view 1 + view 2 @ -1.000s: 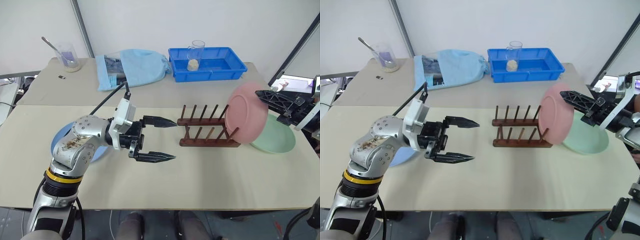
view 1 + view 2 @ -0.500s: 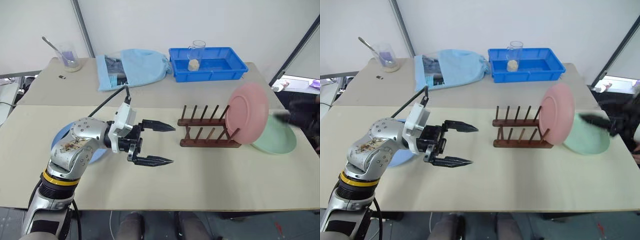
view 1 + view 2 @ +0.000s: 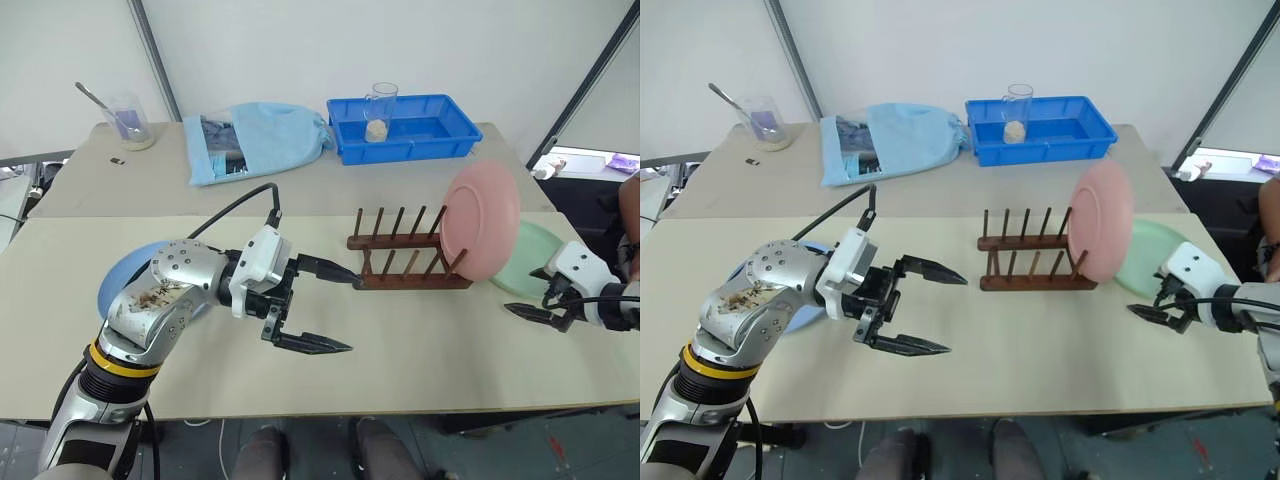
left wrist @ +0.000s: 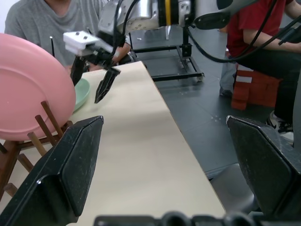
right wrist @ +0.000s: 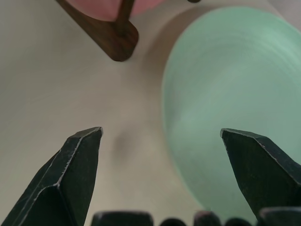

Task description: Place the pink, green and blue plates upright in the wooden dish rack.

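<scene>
The pink plate (image 3: 481, 221) stood upright in the end slot of the wooden dish rack (image 3: 405, 258), at the rack's 3 o'clock end. The green plate (image 3: 531, 258) lay flat on the table (image 3: 420, 350) just beyond it, partly hidden behind the pink one. The blue plate (image 3: 125, 285) lay flat at the table's 9 o'clock side under the left arm. The right gripper (image 3: 540, 312) hovered empty, fingers spread, low at the green plate's 5 o'clock edge. The left gripper (image 3: 325, 310) also stood wide open and empty, at the rack's 9 o'clock end.

Risks, as I judged them:
1. A flat plate offers little rim to pinch; the fingers could skid.
2. Lifting the green plate could knock the pink one.
</scene>
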Tool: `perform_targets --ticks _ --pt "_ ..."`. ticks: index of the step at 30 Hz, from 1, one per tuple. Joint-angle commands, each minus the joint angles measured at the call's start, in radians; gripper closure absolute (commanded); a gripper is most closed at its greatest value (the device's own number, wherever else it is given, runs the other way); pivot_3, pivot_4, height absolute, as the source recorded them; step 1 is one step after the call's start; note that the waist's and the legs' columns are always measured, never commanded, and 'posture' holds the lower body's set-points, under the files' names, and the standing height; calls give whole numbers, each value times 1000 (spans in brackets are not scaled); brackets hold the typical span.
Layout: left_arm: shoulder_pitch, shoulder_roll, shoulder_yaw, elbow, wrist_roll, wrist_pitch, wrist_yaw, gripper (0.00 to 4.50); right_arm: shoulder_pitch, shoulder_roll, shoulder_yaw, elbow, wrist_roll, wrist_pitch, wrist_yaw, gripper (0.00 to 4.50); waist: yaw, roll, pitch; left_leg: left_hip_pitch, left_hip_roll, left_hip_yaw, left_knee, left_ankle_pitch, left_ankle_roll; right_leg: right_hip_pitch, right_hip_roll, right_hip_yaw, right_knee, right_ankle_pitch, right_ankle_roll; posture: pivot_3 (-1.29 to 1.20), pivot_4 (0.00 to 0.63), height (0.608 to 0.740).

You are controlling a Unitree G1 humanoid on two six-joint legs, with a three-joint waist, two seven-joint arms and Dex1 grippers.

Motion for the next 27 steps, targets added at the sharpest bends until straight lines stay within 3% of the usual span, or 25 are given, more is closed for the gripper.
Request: perform_targets --ticks 1,3,4,16,27 --pt "-14 -5 10 -56 -24 1 7 0 -77 19 21 96 -52 -39 -26 33 -2 0 0 0 0 0 0 0 0 0 0 0 0 0 0 0 150 737" --pt "-10 -2 9 -70 -32 8 6 0 -105 32 32 135 -66 -39 -24 33 -3 0 0 -1 0 0 -1 0 0 -1 0 0 -1 0 0 0 150 737" --pt "-7 -1 7 -76 -30 6 6 0 -114 34 38 148 -75 -40 -21 557 -2 0 0 -1 0 0 -1 0 0 0 0 1 -1 0 1 0 150 737" --pt "17 -3 2 -95 -4 -19 16 0 -150 61 63 236 -126 -60 -32 4477 -3 0 0 2 -2 -1 1 0 0 4 -1 2 0 0 2 0 150 737" --pt "32 -5 4 -125 1 -19 54 0 -147 46 50 178 -148 -64 -46 4477 -2 0 0 4 -3 -2 1 0 0 6 -1 2 0 0 2 0 150 737"
